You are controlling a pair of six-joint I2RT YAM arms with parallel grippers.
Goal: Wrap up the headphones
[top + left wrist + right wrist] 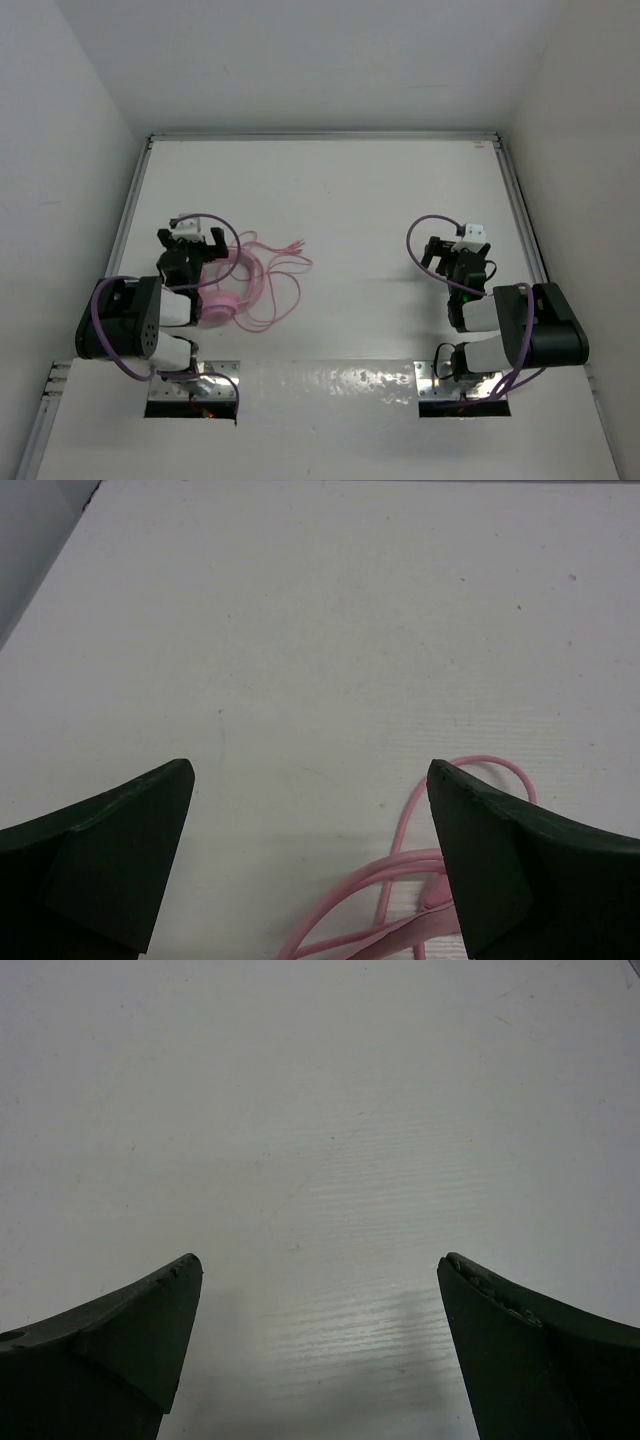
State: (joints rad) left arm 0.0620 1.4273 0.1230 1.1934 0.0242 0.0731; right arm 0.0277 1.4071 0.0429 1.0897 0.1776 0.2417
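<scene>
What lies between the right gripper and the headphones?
Only bare white table separates the right gripper from the headphones, as the top external view shows.

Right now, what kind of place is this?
Probably a robot test booth: a white table boxed in by plain panels, a left arm and right arm bolted at its edge, pink headphones laid out.

- table [360, 200]: white and matt, with a fine ribbed grain up close
- headphones [222, 306]: the pink cord [403, 825] is smooth and plastic-looking, with a slight sheen
- left gripper [310, 765] and right gripper [320, 1258]: dark, matt, plastic-looking fingers [110, 1350], roughened along one tip edge
- base plates [205, 378]: shiny bare metal
</scene>
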